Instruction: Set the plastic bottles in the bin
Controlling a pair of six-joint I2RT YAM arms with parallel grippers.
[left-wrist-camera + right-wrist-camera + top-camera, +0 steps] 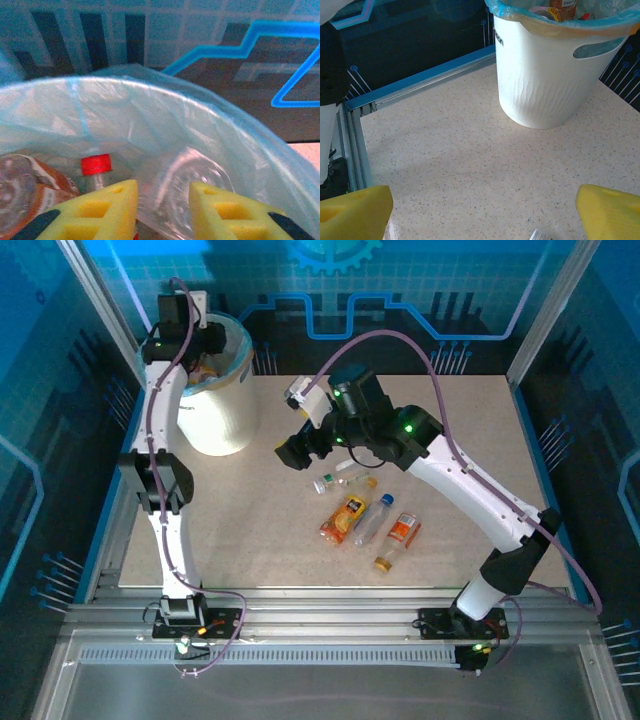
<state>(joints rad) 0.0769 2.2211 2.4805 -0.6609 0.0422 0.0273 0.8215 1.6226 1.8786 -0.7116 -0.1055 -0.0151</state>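
Watching from the overhead camera, I am reading the remaining plastic bottles (365,515) as a loose cluster lying on the table (470,440), right of centre. The right gripper (298,448) is hovering just beside that cluster, on its far-left side. So the bottles are lying towards the arm bases and to the right of its jaws.

Through the right wrist camera I am seeing the right gripper (482,212) with its jaws spread wide and nothing between them. A clear scrap is peeking in at the bottom edge between the pads (355,212), but I cannot tell which bottle it is.

The nearest bottle (333,481), small, clear and green-capped, appears to be lying roughly crosswise in the overhead view. It is too small for me to be sure of its long axis. I am judging that the jaws will need to come back over it and straddle it across its narrow width.

The left gripper (195,340) is hanging over the mouth of the bin (215,420), well apart from the cluster, so the right arm is clearly the nearer one. In its wrist view the left gripper (163,195) is showing its jaws a little apart, gripping nothing. Below them a red cap (96,164) and other bottles are lying inside the bag liner (200,110).
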